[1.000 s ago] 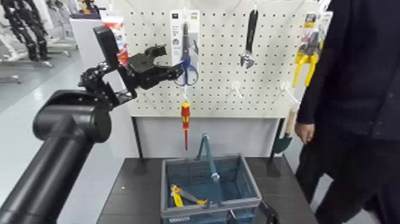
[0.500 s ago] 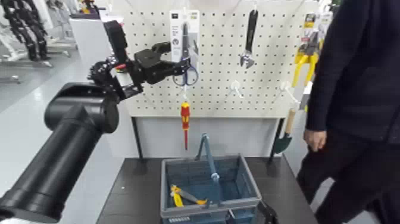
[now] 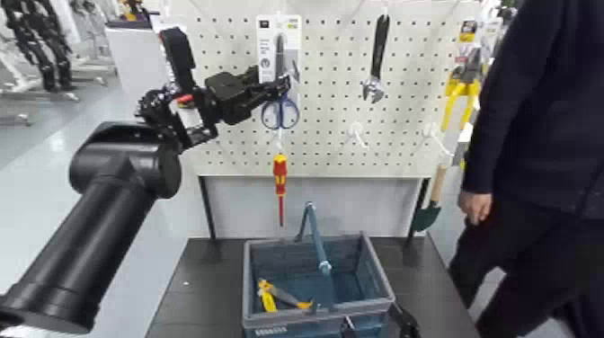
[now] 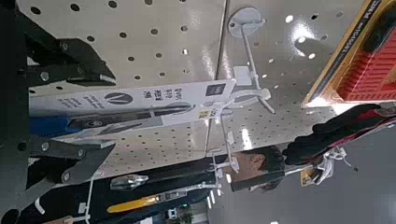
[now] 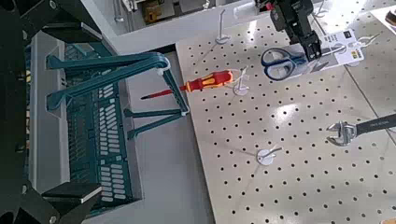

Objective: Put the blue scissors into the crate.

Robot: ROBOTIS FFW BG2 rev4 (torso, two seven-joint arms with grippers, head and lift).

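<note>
The blue scissors (image 3: pixel 280 110) hang on a white card (image 3: pixel 278 49) on the pegboard, above the crate (image 3: pixel 316 280). My left gripper (image 3: pixel 272 91) is raised at the card's left edge. In the left wrist view the gripper (image 4: pixel 63 112) is open, with one finger (image 4: pixel 58 65) on each side of the card (image 4: pixel 140 98) and the blue handle (image 4: pixel 49 124), and gaps show on both sides. The right wrist view shows the scissors (image 5: pixel 280 62), the left gripper (image 5: pixel 299 26) and the crate (image 5: pixel 84 112). My right gripper (image 3: pixel 401 322) is low beside the crate, open and empty.
A red-and-yellow screwdriver (image 3: pixel 279 182) hangs below the scissors. A wrench (image 3: pixel 377 56) and yellow pliers (image 3: pixel 462 90) hang further right. Yellow-handled pliers (image 3: pixel 280 296) lie in the crate. A person in dark clothes (image 3: pixel 539 153) stands at the right.
My left gripper has moved right and up to the scissors card, and its fingers now straddle it. The person has shifted slightly. The crate has not moved.
</note>
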